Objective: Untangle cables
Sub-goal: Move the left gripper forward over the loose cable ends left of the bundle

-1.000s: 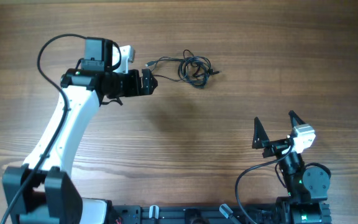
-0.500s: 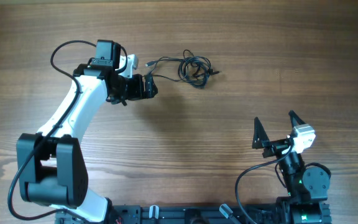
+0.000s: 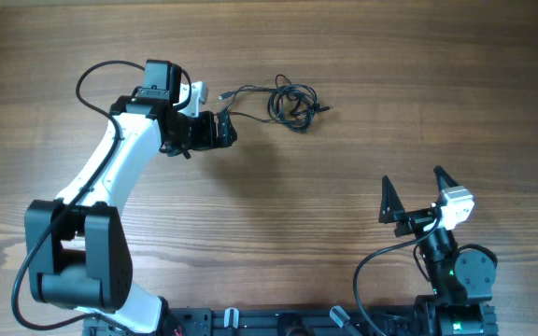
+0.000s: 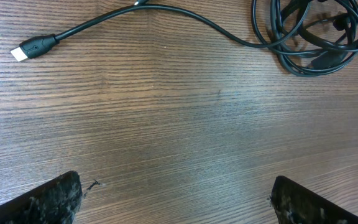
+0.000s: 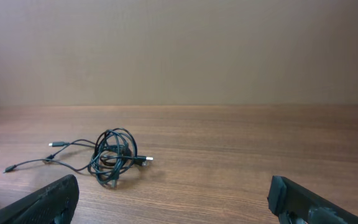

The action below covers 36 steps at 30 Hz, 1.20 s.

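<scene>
The cables (image 3: 292,103) lie on the wooden table as a small bunch of thin black loops, with one strand running left to a silvery plug (image 3: 225,95). My left gripper (image 3: 230,129) hovers open just below that strand, left of the bunch. In the left wrist view the plug (image 4: 28,50) is at the upper left and the loops (image 4: 316,37) at the upper right, with bare wood between my left gripper's (image 4: 176,199) fingers. My right gripper (image 3: 412,177) stands open at the near right, far from the bunch. In the right wrist view the cables (image 5: 114,155) lie well ahead of the right gripper (image 5: 173,193).
The left arm's own thicker black cable (image 3: 92,70) arcs over its white link. The right arm's base (image 3: 456,271) sits at the table's front edge. Wood-grain table (image 3: 344,187) lies all around the bunch.
The left arm swung its links to a new pose early in the second, its gripper shifting slightly toward the cable strand, then held still. The right arm and the cables have not moved.
</scene>
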Tool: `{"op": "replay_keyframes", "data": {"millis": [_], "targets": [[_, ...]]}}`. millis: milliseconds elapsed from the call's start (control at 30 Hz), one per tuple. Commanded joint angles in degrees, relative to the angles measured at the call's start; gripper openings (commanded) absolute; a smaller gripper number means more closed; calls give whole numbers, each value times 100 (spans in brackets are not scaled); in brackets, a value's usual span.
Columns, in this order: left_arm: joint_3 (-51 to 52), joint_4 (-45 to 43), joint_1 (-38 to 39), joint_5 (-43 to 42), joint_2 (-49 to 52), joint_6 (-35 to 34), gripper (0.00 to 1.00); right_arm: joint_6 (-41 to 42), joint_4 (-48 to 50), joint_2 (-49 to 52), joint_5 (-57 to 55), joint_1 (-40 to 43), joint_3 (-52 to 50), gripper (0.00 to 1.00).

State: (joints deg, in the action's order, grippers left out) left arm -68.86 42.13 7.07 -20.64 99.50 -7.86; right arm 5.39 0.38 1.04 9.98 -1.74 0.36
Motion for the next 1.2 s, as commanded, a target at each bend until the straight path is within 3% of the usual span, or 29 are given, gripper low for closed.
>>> {"op": "replay_keyframes", "data": {"millis": [0,933,967,1067,1133,1167], "targets": [[-46,-13,22,79,61,-11,100,79,20,-61,-96,-33,-7,100],[-46,-461,22,173,61,-13,100,76,20,-61,-96,-33,-7,100],[-46,-546,22,216,61,-13,93,76,20,-61,-96,-33,-7,100],[-46,-807,22,229,61,-11,29,79,20,-61,-96,-33,-7,100],[-46,-769,22,223,59,-11,4,79,20,-61,-96,-33,-7,100],[-46,-772,22,225,59,-11,4,76,20,-61,-96,-33,-7,100]]}}
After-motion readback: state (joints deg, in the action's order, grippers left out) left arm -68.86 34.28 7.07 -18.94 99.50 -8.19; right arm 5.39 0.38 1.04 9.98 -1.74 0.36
